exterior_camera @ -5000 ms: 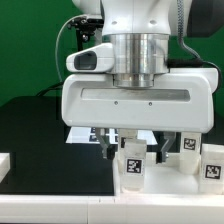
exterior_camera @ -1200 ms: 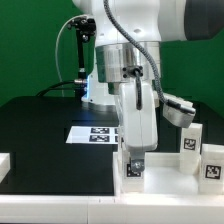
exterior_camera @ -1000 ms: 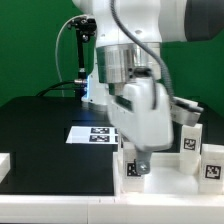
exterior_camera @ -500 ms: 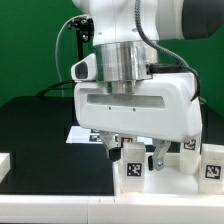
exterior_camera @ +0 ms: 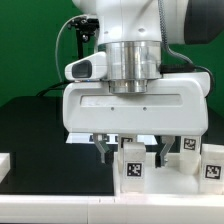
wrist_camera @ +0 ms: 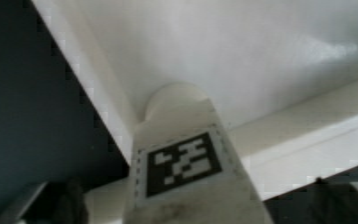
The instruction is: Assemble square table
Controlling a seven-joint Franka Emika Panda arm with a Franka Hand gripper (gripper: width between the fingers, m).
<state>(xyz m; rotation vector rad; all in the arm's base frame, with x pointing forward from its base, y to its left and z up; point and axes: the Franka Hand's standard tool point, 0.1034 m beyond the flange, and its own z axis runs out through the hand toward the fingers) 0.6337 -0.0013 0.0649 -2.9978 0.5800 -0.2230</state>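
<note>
Gripper (exterior_camera: 131, 157) is straddling a tagged leg (exterior_camera: 132, 167) near the tabletop (exterior_camera: 170, 180), fingers (exterior_camera: 103, 151) apart either side; it is centred enough for closing.

Green wall (exterior_camera: 30, 40) behind, black tabletop (exterior_camera: 40, 140), even indoor light

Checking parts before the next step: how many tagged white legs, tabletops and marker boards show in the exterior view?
Legs: 3, one between the fingers, two at the exterior view's right
Tabletop: 1
Marker board: 1, partly hidden by the arm
Total: 5
</note>
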